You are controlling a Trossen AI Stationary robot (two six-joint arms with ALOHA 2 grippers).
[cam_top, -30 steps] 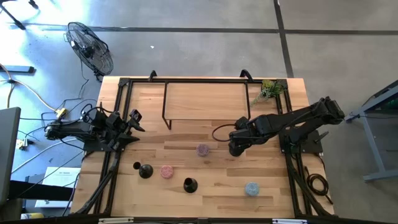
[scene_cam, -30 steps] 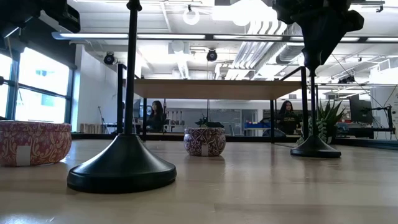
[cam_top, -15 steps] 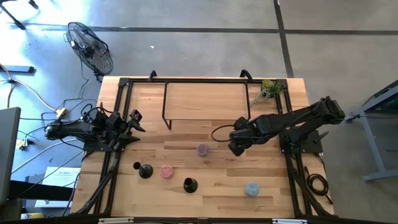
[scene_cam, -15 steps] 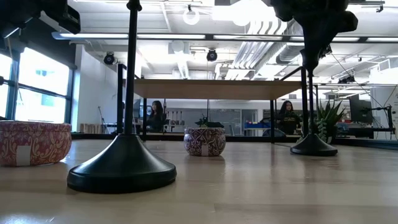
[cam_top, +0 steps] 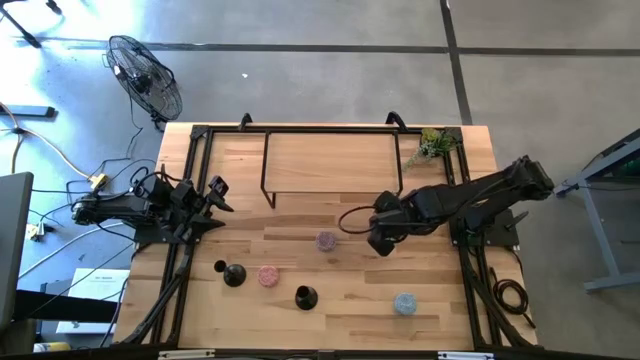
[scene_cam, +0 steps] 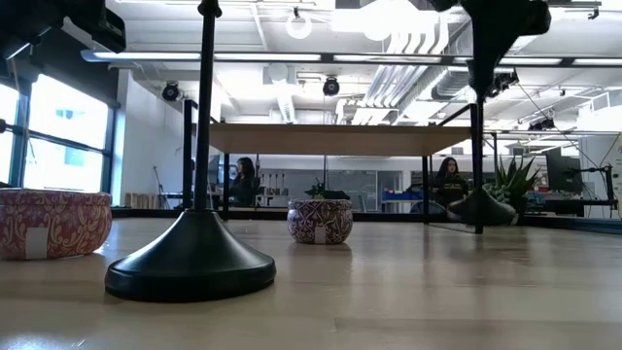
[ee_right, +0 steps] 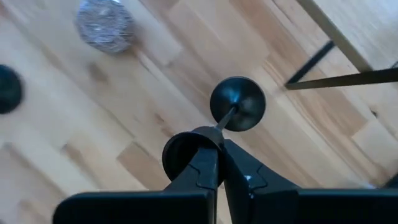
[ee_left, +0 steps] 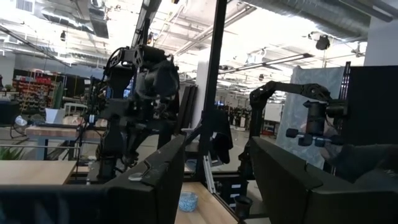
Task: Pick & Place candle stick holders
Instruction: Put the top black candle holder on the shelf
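Toward the bench's right edge, about midway along it, my right hand [ee_right: 217, 155] is pinched shut on the candle stick holder [ee_right: 237, 103] near its top. Its stem hangs straight down from my fingers, base lowest and clear of the wood. My left hand [cam_top: 212, 195] waits half-open and empty by the left edge.

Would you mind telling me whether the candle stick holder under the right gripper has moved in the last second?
Yes. The held candle stick holder has lifted off the table; its base, earlier resting on the wood, now hangs above it, clamped by the right gripper.
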